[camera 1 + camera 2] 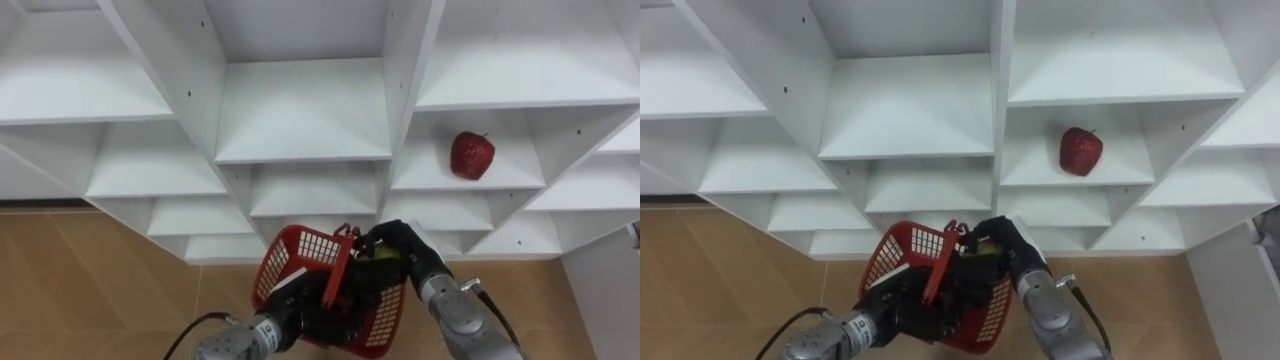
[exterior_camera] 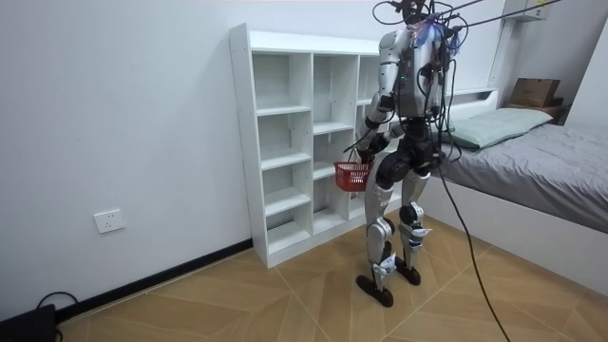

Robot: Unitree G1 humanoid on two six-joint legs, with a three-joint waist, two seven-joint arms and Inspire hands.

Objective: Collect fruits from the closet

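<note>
**Supervisor:** What have you got on the head camera?

**Operator:** I'm looking down at the white shelf unit (image 1: 300, 110), and the red basket (image 1: 298, 250) hangs in front of its lowest compartments, above the wooden floor (image 1: 90, 270).

**Supervisor:** Who has the basket?

**Operator:** My left robot hand (image 1: 318, 303). It comes in from the lower left and its dark fingers are wrapped round the lower end of the basket's red handle (image 1: 341, 262), which stands tilted across the opening.

**Supervisor:** And the other one?

**Operator:** The right robot hand (image 1: 398, 243) sits over the basket's far right rim, fingers curled round a small yellow-green fruit (image 1: 384, 254). I can see only a sliver of that fruit under the fingers, so I can't name it. It is right at the rim; I can't tell whether it touches the mesh.

**Supervisor:** Any fruit in the closet itself?

**Operator:** One red apple (image 1: 472, 155), lying alone on a shelf in the right-hand column, one level above the basket and well apart from both robot hands.

**Supervisor:** How is the robot placed?

**Operator:** In the room view it stands upright, close to the shelf unit and facing it, with the basket at hip height and a bed (image 2: 551, 161) behind it on the room view's right
</note>
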